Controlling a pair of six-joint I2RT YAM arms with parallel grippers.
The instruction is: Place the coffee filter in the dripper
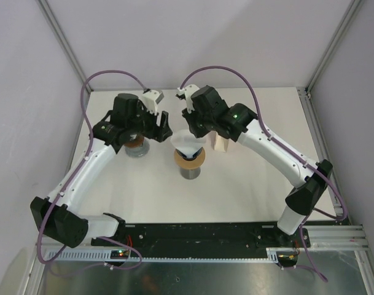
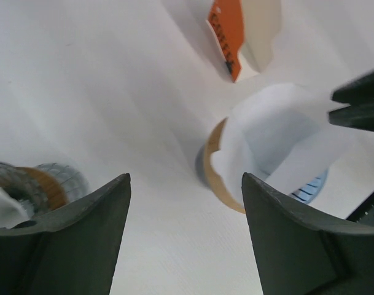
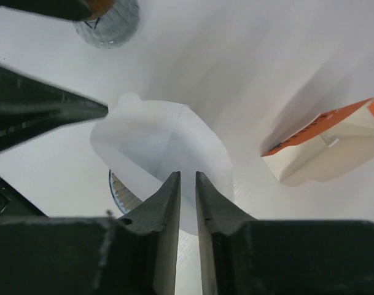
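Left gripper [image 2: 185, 179]: my fingers are spread wide, with nothing between them. It sits well above the table [image 1: 236, 184], on the left side of the dripper [image 1: 190, 163]. In the right wrist view one of its fingertips points at the paper's rim. I cannot confirm contact.

Right gripper [image 3: 187, 176]: my fingers are drawn nearly together, leaving only a thin slit. The tips sit over the near wall of the coffee filter [image 3: 156, 144], and white shows through the slit. I cannot tell whether the paper is pinched there or only lies behind the tips.

Coffee filter: it is opened into a cone with its mouth upward and stands in the mouth of the dripper. Its wall rises well above the tan ring. In the overhead view the paper leans toward the far side of the ring, so its seating is uneven. The dripper stands upright near the table's centre, between my two grippers.

Other items: a second dripper [image 2: 42, 184], with a tan ring on a clear meshed base, stands to the left under my left arm. It is well apart from the first. An orange-and-cream carton [image 3: 322, 147] lies just right of the dripper, beneath my right arm.
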